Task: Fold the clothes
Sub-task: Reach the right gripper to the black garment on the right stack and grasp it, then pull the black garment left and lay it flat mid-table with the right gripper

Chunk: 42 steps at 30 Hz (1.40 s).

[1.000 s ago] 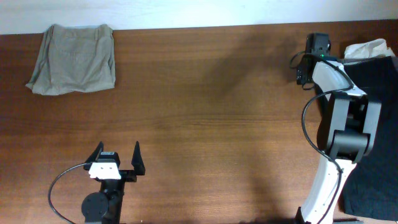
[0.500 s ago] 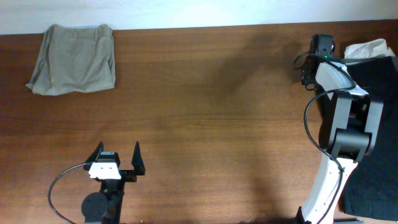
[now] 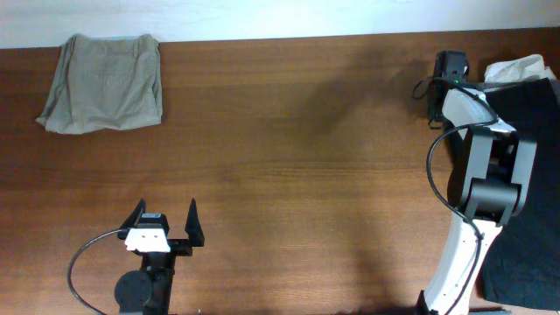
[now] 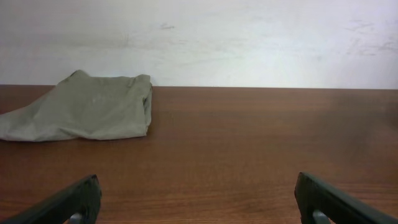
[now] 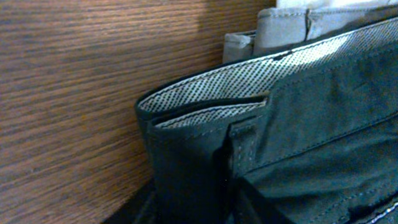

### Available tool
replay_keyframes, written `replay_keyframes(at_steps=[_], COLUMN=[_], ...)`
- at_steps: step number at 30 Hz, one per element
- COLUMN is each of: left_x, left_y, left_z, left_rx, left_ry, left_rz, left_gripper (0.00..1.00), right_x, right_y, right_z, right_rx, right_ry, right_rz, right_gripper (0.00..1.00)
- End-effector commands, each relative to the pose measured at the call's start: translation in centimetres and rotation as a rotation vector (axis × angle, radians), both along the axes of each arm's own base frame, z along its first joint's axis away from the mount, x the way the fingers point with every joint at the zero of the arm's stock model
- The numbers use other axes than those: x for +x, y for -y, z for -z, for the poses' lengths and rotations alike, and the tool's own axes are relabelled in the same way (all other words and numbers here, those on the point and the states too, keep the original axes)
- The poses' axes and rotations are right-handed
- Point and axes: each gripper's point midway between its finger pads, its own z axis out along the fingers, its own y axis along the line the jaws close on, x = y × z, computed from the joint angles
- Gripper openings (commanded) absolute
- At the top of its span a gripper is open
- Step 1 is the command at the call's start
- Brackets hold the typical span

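Observation:
The clothes point(image 3: 535, 114) are a black garment lying at the table's right edge. In the right wrist view its waistband corner point(image 5: 205, 118) shows a pale dotted lining. My right gripper point(image 5: 193, 208) is closing at that corner, its dark fingers not yet shut on the fabric fold. From overhead only the right wrist point(image 3: 452, 68) shows, at the garment's far left corner. My left gripper point(image 3: 166, 219) rests near the front left, open and holding nothing, its fingertips point(image 4: 81, 199) wide apart over bare wood.
A folded olive-beige garment point(image 3: 105, 83) lies at the far left corner, also seen ahead of the left gripper point(image 4: 87, 112). A pale grey garment point(image 3: 516, 68) peeks out beyond the black one point(image 5: 292, 25). A white wall runs along the table's back edge.
The right wrist has shifted slightly right onto the black garment's corner and its jaws are closing in on the fabric. The left arm has not moved.

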Motion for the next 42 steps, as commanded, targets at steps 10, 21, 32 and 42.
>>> replay_keyframes(at_steps=[10, 21, 32, 42], left_x=[0.0, 0.0, 0.0, 0.0], left_y=[-0.3, -0.3, -0.3, -0.3], left_z=[0.1, 0.1, 0.1, 0.1], left_rx=[0.016, 0.016, 0.016, 0.016], left_ry=[0.001, 0.001, 0.001, 0.001], left_rz=[-0.012, -0.012, -0.012, -0.012], left_gripper=[0.99, 0.99, 0.99, 0.99], right_x=[0.7, 0.6, -1.1, -0.7], right_y=[0.5, 0.5, 0.2, -9.1], right_z=[-2.3, -6.7, -18.8, -24.1], right_rx=[0.0, 0.01, 0.009, 0.151], right_ry=[0.05, 0.157, 0.394, 0.48], right_rz=[0.037, 0.099, 0.155, -0.048], right_gripper=[0.11, 0.04, 0.04, 0.04])
